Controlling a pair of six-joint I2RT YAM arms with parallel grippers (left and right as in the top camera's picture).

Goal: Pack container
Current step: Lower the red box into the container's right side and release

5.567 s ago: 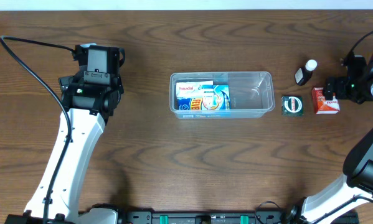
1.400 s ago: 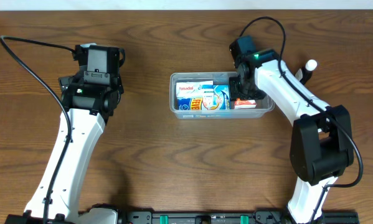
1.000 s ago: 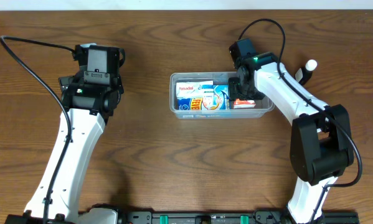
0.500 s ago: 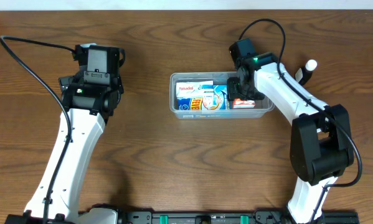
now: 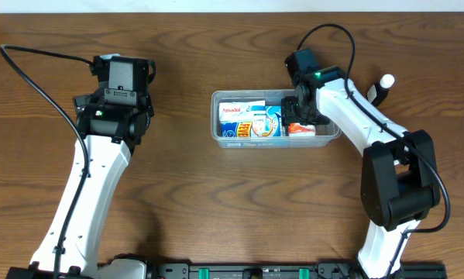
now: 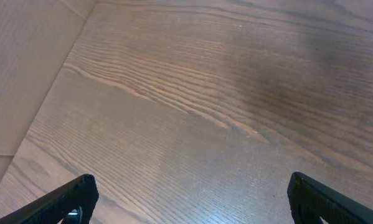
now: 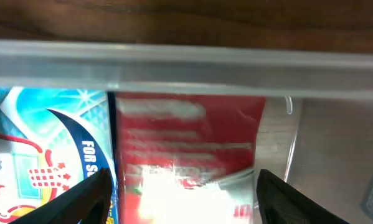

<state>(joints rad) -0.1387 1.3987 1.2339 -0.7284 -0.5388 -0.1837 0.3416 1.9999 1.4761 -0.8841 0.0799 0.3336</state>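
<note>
The clear container [image 5: 331,116] sits mid-table. It holds a white and blue box [image 5: 251,122] on the left and a red box [image 5: 303,129] beside it. My right gripper [image 5: 300,116] reaches down into the container. In the right wrist view its fingers [image 7: 183,199] straddle the red box [image 7: 189,155] with a thin gap on each side, so it is open. The blue box [image 7: 49,143] lies to the left, and the container rim [image 7: 186,59] runs across the top. My left gripper [image 5: 123,70] is open over bare wood [image 6: 189,199], far left of the container.
A dark bottle with a white cap [image 5: 384,85] stands right of the container, partly behind my right arm. A black cable [image 5: 30,58] loops at the far left. The table's far edge runs along the top.
Earlier my right gripper was at the far right by the red box. It has carried the box into the container. Over the last second the box shifted slightly left; the left arm stayed still.
</note>
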